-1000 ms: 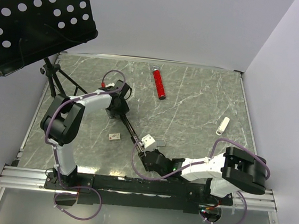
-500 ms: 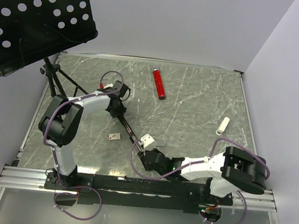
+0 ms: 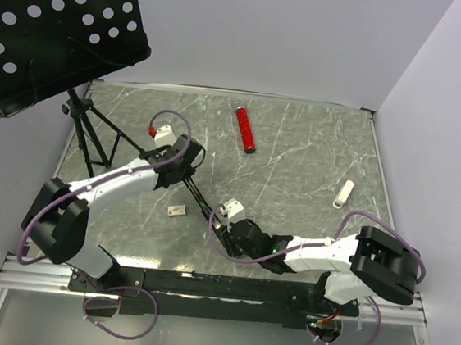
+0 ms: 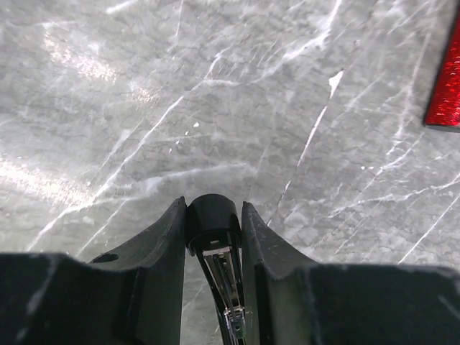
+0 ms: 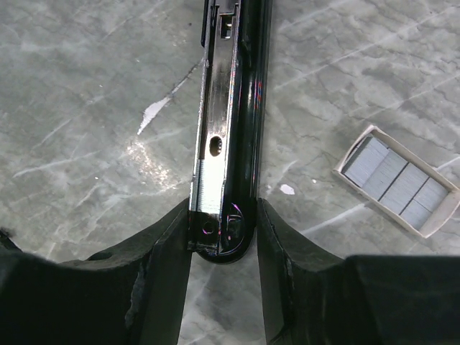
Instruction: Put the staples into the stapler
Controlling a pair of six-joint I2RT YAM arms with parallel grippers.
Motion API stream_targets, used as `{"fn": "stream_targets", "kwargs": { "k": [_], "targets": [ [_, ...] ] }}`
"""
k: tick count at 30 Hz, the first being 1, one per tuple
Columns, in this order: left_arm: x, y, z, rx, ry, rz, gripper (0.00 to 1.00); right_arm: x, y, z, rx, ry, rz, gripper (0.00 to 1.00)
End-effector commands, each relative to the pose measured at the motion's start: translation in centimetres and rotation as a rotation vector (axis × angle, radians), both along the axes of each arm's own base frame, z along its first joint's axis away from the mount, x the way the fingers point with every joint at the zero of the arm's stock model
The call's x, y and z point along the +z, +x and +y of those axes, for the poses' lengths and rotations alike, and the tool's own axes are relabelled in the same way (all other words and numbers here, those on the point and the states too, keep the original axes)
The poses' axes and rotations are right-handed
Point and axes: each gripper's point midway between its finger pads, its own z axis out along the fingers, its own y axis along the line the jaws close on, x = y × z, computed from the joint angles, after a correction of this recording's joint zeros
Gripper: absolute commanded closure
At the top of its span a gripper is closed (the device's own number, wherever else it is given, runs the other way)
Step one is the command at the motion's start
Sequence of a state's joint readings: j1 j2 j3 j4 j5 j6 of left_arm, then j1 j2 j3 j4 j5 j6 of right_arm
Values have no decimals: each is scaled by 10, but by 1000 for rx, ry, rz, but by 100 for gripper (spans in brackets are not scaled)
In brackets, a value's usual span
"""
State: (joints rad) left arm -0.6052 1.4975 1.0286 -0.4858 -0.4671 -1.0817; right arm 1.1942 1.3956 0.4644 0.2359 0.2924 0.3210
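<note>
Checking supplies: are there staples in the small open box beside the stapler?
Yes, grey staple strips fill the open box right of the stapler.

The stapler [image 3: 198, 197] lies slantwise near the middle of the table [image 3: 297, 163]. Its far end sits between the fingers of the left gripper [image 4: 213, 210] and its near end between those of the right gripper [image 5: 223, 208]. What may be the staples [image 5: 205, 188] rest in its channel at the near end. A small box piece [image 3: 176, 210] lies just left of it, and a carton [image 5: 397, 180] lies apart on its right. A tube [image 3: 245, 129] lies behind, a small bar [image 3: 343, 193] far right, and a stand [image 3: 83, 120] at the far-left corner.
</note>
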Motion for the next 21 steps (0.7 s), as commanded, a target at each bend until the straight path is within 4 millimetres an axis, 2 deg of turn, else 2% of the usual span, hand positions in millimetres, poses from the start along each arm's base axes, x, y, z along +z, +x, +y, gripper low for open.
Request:
{"fn": "stream_targets", "kwargs": {
  "k": [1,5,12,18,21],
  "targets": [
    [-1,-36,-35,-71,-60,8,85,12,15,0,-39,55,-12,86],
    [-2,-49,-47,-91,-63,-11,84,16,18,2,-33,60,-18,86],
    [-2,-52,-61,-110,-16,-41,77,24,20,11,-22,79,-25,85],
    [5,-51,-62,-131,-11,-92,58,24,19,7,-28,99,-17,85],
    [6,-51,-65,-153,-12,-103,52,25,20,5,-37,112,-12,85]
  ]
}}
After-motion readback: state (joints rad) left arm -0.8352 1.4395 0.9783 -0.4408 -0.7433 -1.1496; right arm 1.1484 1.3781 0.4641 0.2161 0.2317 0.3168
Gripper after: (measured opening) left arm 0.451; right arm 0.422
